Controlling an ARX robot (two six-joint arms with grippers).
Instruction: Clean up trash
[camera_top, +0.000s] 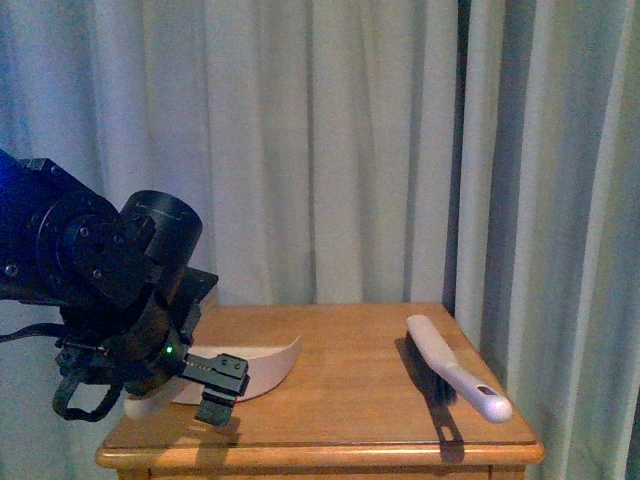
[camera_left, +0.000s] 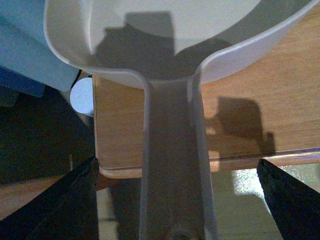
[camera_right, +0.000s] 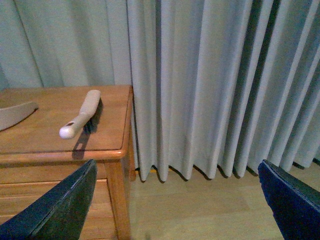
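- Left pincer (camera_left: 182, 200): wide open. In the left wrist view its two dark fingers (camera_left: 65, 205) stand far apart, one on each side of the dustpan's handle (camera_left: 172, 150). There is a clear gap on both sides, so I see no contact and no grip.
- Dustpan (camera_top: 262, 368): beige, resting on the left part of the wooden table (camera_top: 340, 400). Its handle reaches out past the table's edge, into the space between the left fingers.
- Right pincer (camera_right: 172, 205): also wide open, with nothing between its fingers (camera_right: 55, 210). It hangs off to the side of the table, with only bare floor (camera_right: 200, 200) and curtain (camera_top: 330, 150) beyond it.
- Brush (camera_top: 450, 368): lies flat on the right part of the table, well apart from the dustpan. It has dark bristles, and the pale grip end points toward the front edge.
- Trash: I cannot pick it out with any certainty in any view.
- Small white round thing (camera_left: 82, 95): seen in the left wrist view, lower than the tabletop and just beyond its side edge. The table's edge partly covers it. I cannot tell whether it is the trash.
- Hidden or cut off:
  - In the front view, the left arm's dark bulk covers the dustpan's handle and near corner.
  - The left wrist view cuts the pan off at the frame edge.
  - The inside of the pan is in shadow there.
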